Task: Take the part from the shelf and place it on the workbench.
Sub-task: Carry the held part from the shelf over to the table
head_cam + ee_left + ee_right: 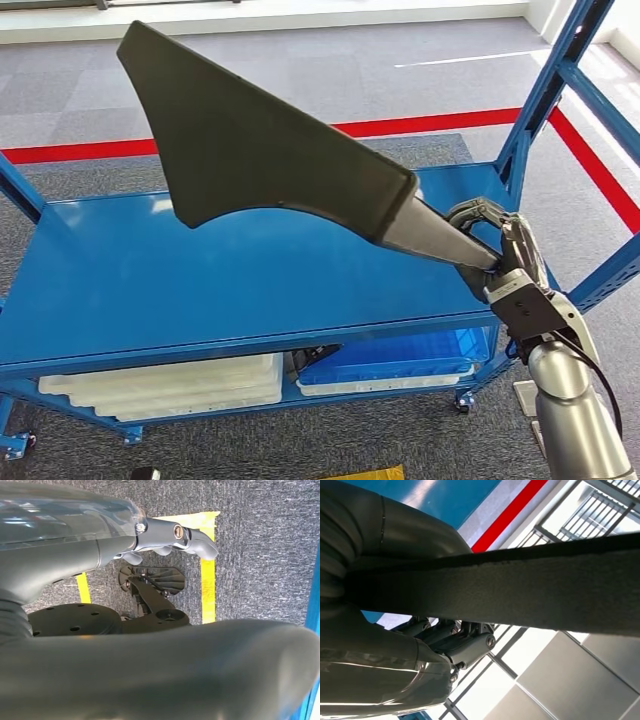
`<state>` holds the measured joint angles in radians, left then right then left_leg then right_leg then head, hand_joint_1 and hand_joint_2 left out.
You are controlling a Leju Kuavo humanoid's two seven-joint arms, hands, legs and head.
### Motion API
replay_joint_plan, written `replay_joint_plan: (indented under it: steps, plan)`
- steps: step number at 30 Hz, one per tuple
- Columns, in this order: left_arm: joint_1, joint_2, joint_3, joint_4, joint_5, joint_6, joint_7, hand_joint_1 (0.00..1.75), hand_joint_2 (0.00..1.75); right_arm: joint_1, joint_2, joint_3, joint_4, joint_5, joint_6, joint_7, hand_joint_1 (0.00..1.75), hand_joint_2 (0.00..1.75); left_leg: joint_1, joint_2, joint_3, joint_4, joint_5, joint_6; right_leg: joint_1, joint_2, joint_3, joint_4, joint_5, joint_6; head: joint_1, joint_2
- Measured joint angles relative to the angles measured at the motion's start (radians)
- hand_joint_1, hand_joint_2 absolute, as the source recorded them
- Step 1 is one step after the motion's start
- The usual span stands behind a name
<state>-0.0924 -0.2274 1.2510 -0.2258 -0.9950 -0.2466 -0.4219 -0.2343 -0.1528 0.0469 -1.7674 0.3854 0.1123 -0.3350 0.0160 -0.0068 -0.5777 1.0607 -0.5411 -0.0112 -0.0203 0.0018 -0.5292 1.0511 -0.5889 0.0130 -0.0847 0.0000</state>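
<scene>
Dark felt-covered, fin-shaped long part (256, 150) looks stiff, light but unwieldy; right hand (507, 262) grips its narrow end, above blue metal shelf (151, 280). Left hand (166, 537) holds nothing, fingers apart.

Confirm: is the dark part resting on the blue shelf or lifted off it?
Lifted. The right hand grips the dark part by its narrow end, and the wide end slants up above the blue shelf.
</scene>
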Motion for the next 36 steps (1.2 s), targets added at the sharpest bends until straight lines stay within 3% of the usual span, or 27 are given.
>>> replay_joint_plan:
  steps: [6,20,36]
  plan:
    - [0.0,0.0,0.0,0.0,0.001,-0.001,-0.002,0.0,1.75,0.002,0.002,0.0,0.003,-0.04,0.011,-0.013,1.75,1.75,0.0,0.0,0.0,0.0,0.0,0.0,0.0,0.0,0.0,0.0,0.0,0.0,0.0,0.0]
    - [0.001,0.0,0.011,0.0,0.05,-0.021,-0.007,0.0,1.75,0.055,0.064,0.028,-0.099,-0.298,0.126,-0.073,1.75,1.75,0.0,0.0,0.0,0.0,0.0,0.0,0.0,0.0,0.0,0.0,0.0,0.0,0.0,0.0]
    - [0.001,0.0,0.039,0.0,0.068,-0.017,-0.01,0.0,1.75,0.107,0.075,0.067,-0.167,-0.317,0.125,-0.073,1.75,1.75,0.0,0.0,0.0,0.0,0.0,0.0,0.0,0.0,0.0,0.0,0.0,0.0,0.0,0.0]
